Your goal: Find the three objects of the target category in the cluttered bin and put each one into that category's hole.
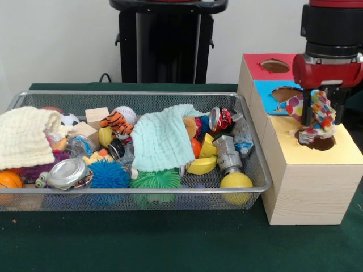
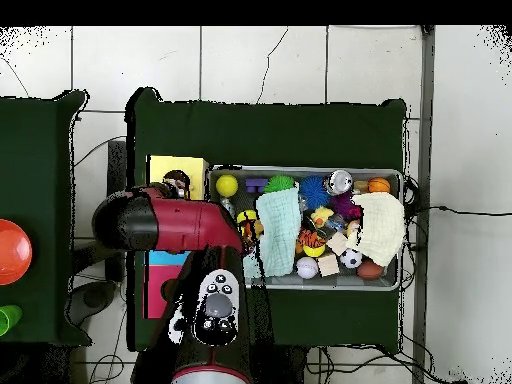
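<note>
The tool (image 1: 317, 116) hangs over the yellow-topped box's hole (image 1: 317, 141), seemingly pinching a speckled cloth piece (image 1: 322, 113) whose lower end reaches the hole. The bin (image 1: 258, 164) sits beside it on the desk (image 1: 170, 243).

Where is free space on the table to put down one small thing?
The green table is bare in front of the bin and the yellow box. The bin itself is crowded. Over the yellow box's hole the gripper holds a speckled cloth.
</note>
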